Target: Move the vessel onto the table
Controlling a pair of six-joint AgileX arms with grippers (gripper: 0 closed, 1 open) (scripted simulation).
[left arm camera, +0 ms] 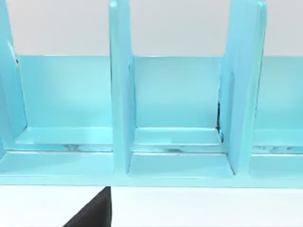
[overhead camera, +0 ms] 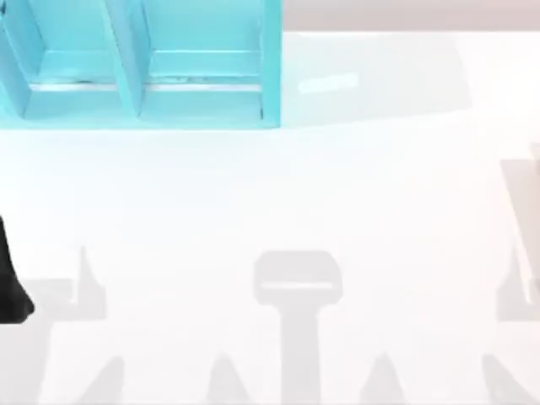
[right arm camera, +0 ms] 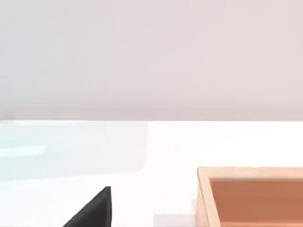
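The vessel is out of view. The table [overhead camera: 278, 194] is a broad white glossy surface that spreads across the top view. A dark part of my left arm [overhead camera: 12, 283] shows at the table's left edge. In the left wrist view a black part of my left gripper [left arm camera: 92, 212] sits low over the white surface, facing the turquoise shelf unit [left arm camera: 118, 94]. In the right wrist view a black part of my right gripper [right arm camera: 92, 210] hangs over the table [right arm camera: 142, 142].
The turquoise shelf unit [overhead camera: 135, 67] stands at the table's far left, its compartments open toward the front. An orange-brown open box [right arm camera: 251, 194] lies near my right gripper. Grey shadows of the arms fall on the front of the table.
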